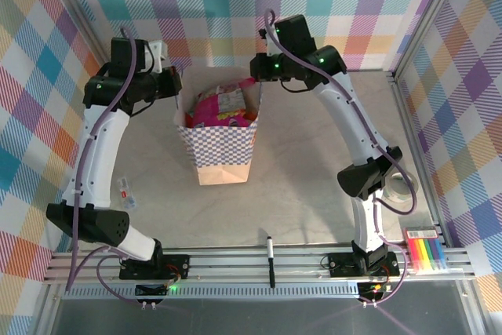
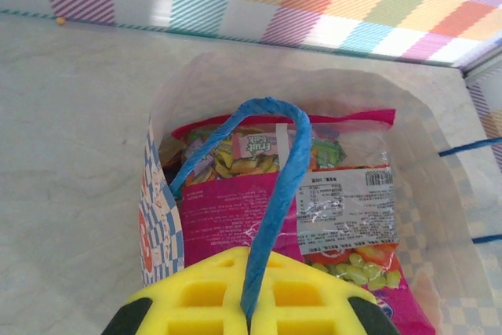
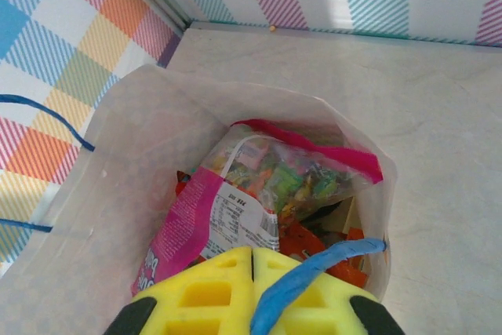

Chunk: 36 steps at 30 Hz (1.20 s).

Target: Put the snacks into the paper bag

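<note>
The paper bag [image 1: 224, 151] stands upright mid-table, its checked side facing the arms. Snacks [image 1: 220, 106] fill its open top. In the left wrist view a large pink packet [image 2: 227, 213] lies uppermost inside the bag [image 2: 161, 217]. My left gripper [image 2: 251, 255] is shut on a blue cord handle [image 2: 276, 178], which runs into the seam between the yellow fingers. In the right wrist view the pink packet [image 3: 192, 229] lies over orange-red packets [image 3: 349, 268] inside the bag [image 3: 141, 139]. My right gripper [image 3: 252, 253] is shut, with the other blue handle [image 3: 329, 260] running down across its right finger to the seam.
A black marker pen [image 1: 269, 255] lies on the front rail. A pack of coloured markers [image 1: 425, 255] sits at the front right, with a tape roll [image 1: 401, 186] behind it. A small clear wrapper [image 1: 125, 192] lies by the left arm. Checked walls enclose the table.
</note>
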Available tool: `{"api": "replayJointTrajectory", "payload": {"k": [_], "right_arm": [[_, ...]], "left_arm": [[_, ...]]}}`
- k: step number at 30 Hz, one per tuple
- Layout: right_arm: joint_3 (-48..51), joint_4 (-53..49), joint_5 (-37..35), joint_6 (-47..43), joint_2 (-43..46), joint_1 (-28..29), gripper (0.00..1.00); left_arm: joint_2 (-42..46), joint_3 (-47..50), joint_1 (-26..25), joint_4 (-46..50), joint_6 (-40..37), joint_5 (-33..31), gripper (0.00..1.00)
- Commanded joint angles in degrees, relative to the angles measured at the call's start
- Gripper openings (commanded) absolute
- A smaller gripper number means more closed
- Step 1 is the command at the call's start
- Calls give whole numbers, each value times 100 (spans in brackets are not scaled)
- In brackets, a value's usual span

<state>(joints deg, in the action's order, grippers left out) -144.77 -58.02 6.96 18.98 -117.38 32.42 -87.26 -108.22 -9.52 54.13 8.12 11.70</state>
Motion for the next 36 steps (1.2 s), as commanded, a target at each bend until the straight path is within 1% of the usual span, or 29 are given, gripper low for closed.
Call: {"api": "replayJointTrajectory", "payload": {"k": [1,7,17,22,27,32,36], "right_arm": [[-431,675,209,-98,589,-65,0],[-639,674,258,-98,663,-174,0],[-628,487,244,-189,812,-337,0],[-561,372,201,-238,864,-428,0],[-47,502,233,-196,991,-512,0],[-33,488,270,-160,928,-612,0],[18,418,310,-127,923,-641,0]], "left_arm": [[14,-534,-314,-801,111,50,1],[-192,-704,-721,-1096,190,-129,1],[-409,-859,-977,-1493,313,-173,2],[-508,-1011,-1008,-1449,365,-98,3],[-351,-497,-1026,-1560,444,-129,4],[-165,-7,-1060,-1658,489,-177,5],[-82,147,-1092,-1677,502,-180,6]]}}
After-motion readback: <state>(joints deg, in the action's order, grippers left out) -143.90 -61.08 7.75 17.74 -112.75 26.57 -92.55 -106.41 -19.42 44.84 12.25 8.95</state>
